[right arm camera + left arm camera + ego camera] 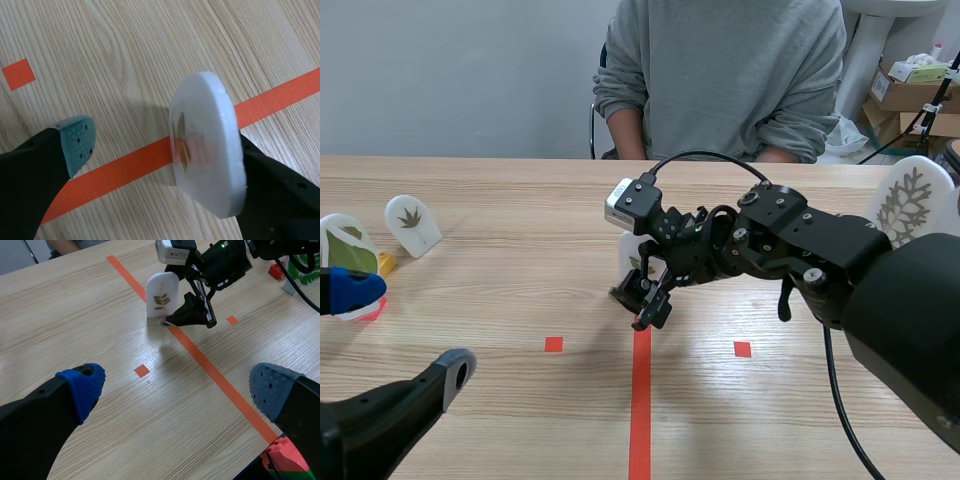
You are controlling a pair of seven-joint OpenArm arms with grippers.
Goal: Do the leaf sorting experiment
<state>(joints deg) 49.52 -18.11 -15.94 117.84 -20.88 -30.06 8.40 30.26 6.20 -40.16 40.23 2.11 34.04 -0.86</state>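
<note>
The step in hand looks like a pinch on the white leaf plaque (pixel 205 150), though whether the right gripper (pixel 642 300) is about to take it or has just set it down cannot be told. The plaque stands upright on the long orange-red tape line (pixel 641 400), its leaf sprig facing the robot.

To grip it well, the gripper needs to shift sideways along the tape line until the plaque sits midway between the jaws. At present one finger rests against the plaque's plain back, while the grey-green pad (pixel 77 140) on the other finger stands well apart from the leaf face. Closing from this offset would probably push the plaque along the tape line or tip it. Both pads should meet the flat faces squarely, low enough to hold and clear of the rounded top, and any lift should go straight up.

The right arm comes in across the table, wrist bent down, its open gripper over the tape line. The left gripper (pixel 177 390) hovers to the left of the tape line, blue pads spread wide, holding nothing.
</note>
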